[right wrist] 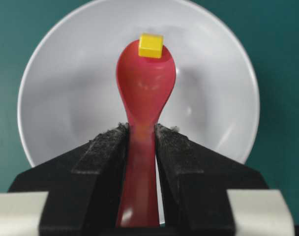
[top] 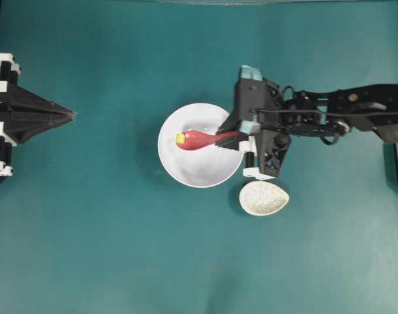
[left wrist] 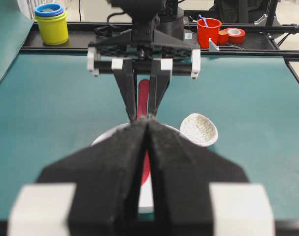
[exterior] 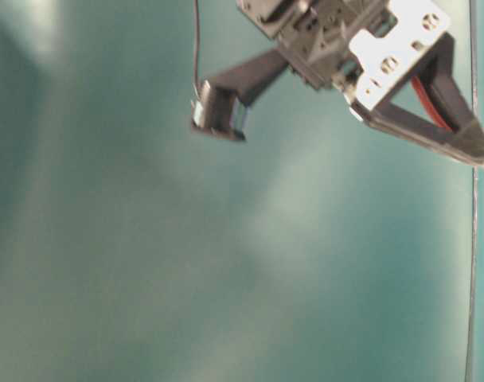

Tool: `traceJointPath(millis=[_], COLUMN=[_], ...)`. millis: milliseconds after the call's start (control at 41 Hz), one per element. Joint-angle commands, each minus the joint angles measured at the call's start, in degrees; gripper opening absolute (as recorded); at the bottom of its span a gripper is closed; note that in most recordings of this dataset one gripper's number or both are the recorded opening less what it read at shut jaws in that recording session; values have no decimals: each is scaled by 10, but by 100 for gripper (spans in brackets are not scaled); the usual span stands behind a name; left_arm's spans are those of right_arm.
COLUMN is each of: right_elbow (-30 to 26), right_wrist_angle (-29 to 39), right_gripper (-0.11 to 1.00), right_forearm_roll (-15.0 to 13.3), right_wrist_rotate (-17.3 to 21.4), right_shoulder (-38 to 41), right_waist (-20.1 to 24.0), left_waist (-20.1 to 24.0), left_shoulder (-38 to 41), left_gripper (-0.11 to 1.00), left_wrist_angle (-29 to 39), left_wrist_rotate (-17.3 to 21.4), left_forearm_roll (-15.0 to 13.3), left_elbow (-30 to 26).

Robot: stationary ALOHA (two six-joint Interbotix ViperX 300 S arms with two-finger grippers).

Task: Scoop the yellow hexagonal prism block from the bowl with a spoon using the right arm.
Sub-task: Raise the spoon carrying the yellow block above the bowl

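I'm mid-scoop: my right gripper [right wrist: 142, 142] pinches the handle of the spoon [top: 200, 139] between its pads, and the yellow hexagonal prism block [right wrist: 150, 45] sits at the far tip of the scoop, inside the bowl [top: 199, 175], seemingly on the lip and not yet cradled. Next I'd judge a slight forward push and a level lift, slowly, so the block doesn't roll off. The right arm [top: 336, 114] reaches in across the bowl's rim; the left gripper [top: 71, 115] waits well apart, fingers pressed together.
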Motion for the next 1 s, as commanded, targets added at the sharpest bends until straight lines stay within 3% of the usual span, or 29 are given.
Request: traceJointPath(millis=[0,341,609,974], right_elbow=[9,69,83,85], right_wrist_angle=[-40,-164,-171,-171], right_gripper=[25,25,25,25], right_forearm_roll=[2,-4,-12,-12], right_wrist_rotate=[0,-4,-7,-7], right_shoulder=[-29,-102,-161,-168], right_waist=[4,10,10,10], left_waist=[0,0,0,0], left_shoulder=[4,4,3,4], left_gripper=[2,2,2,2], left_wrist_angle=[-2,-2,-2,-3], left_wrist_rotate=[0,-1,-1,-1], left_forearm_roll=[2,2,2,2], left_elbow=[-11,-11,-11,-11])
